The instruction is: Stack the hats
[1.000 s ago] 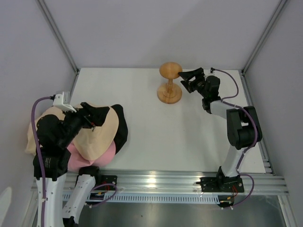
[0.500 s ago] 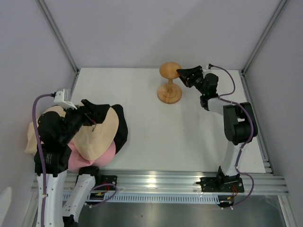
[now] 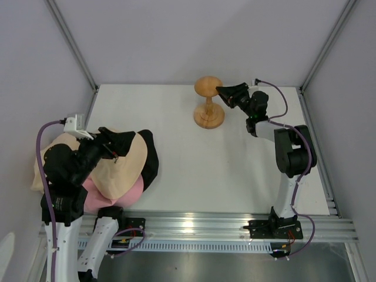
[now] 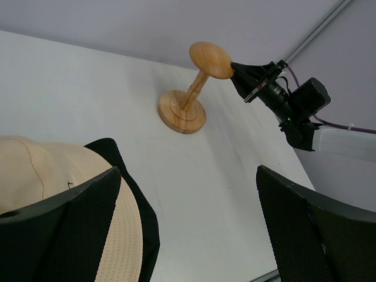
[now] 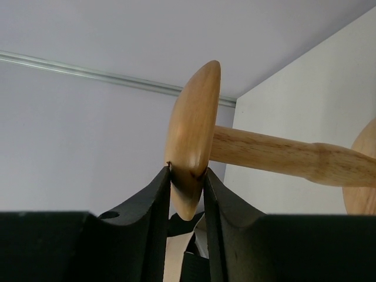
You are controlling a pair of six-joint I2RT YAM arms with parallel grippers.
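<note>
The only writing in sight is a small dark mark on the cream hat (image 3: 126, 163), seen from the left wrist and too small to read. That hat lies uppermost in a heap at the bench's (image 3: 205, 170) 8 o'clock corner. A pink hat (image 3: 94, 198) shows under its near side and a black hat (image 3: 151, 161) under its 3 o'clock side, all three touching.

The left hand (image 3: 120, 144) hovers over the cream hat with its fingers spread wide, gripping nothing.

Well apart, at 12 o'clock on the bench, is a wooden stand (image 3: 209, 117). The right hand (image 3: 225, 91) reaches it from 3 o'clock, and its fingers are closed on the rim of the round top, one on each face. Purple cables (image 3: 41, 141) loop along both arms. Grey walls and metal posts (image 3: 70, 41) hem in the bench.
</note>
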